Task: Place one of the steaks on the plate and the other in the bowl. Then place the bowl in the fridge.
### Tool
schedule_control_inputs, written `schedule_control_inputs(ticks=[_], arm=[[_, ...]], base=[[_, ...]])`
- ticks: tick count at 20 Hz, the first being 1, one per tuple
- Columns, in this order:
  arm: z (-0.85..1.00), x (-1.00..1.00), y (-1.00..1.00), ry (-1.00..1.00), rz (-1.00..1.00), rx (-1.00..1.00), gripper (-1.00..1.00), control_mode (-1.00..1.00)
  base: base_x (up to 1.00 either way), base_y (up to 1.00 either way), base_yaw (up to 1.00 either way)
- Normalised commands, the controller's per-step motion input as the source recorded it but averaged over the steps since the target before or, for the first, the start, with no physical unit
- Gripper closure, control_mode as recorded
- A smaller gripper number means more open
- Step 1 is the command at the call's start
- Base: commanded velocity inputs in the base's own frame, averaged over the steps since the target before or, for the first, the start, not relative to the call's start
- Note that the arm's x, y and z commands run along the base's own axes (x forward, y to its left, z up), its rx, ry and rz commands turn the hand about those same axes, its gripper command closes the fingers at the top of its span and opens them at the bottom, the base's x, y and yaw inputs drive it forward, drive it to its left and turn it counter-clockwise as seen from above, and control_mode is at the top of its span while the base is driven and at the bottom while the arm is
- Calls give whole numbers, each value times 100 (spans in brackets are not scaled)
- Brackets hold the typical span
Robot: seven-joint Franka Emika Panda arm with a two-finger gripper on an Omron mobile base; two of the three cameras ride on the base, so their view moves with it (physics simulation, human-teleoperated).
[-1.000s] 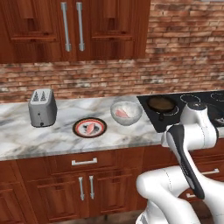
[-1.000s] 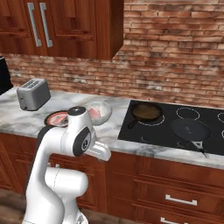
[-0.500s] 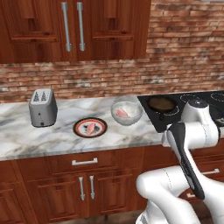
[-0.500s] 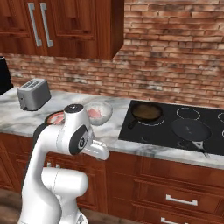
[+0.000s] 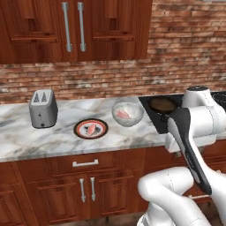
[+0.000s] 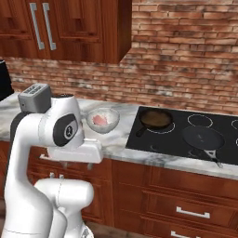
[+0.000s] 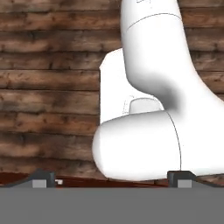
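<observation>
the speckled whitish bowl (image 5: 128, 113) held a pink steak (image 5: 123, 114) on the marble counter (image 5: 26, 139), beside the plate (image 5: 91, 129). the gripper (image 7: 111, 179), fingers apart, was nowhere near it.

Hidden and cut-off parts of the counter scene

In the right base view the arm covers the plate entirely and hides part of the toaster (image 6: 33, 96); the dark appliance (image 6: 4, 80) is cut by the left edge and cannot be identified. In the left base view the arm covers much of the cooktop (image 5: 154, 115) and part of the frying pan (image 5: 162, 104). The steak (image 5: 122, 114) in the bowl (image 5: 128, 113) is too small for detail.
</observation>
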Motion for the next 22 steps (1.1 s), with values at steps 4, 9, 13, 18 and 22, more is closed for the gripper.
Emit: schedule_control_inputs(ticks=[4, 9, 13, 18, 22], arm=[[-11, -42, 52, 22, 30, 12, -100, -100], [-41, -33, 5, -1, 13, 21, -100, 100], [0, 0, 0, 0, 0, 0, -100, 100], [0, 0, 0, 0, 0, 0, -100, 100], [0, 0, 0, 0, 0, 0, -100, 100]], base=[[0, 0, 0], [-2, 0, 0], [1, 0, 0], [25, -6, -4], [62, 5, -6]])
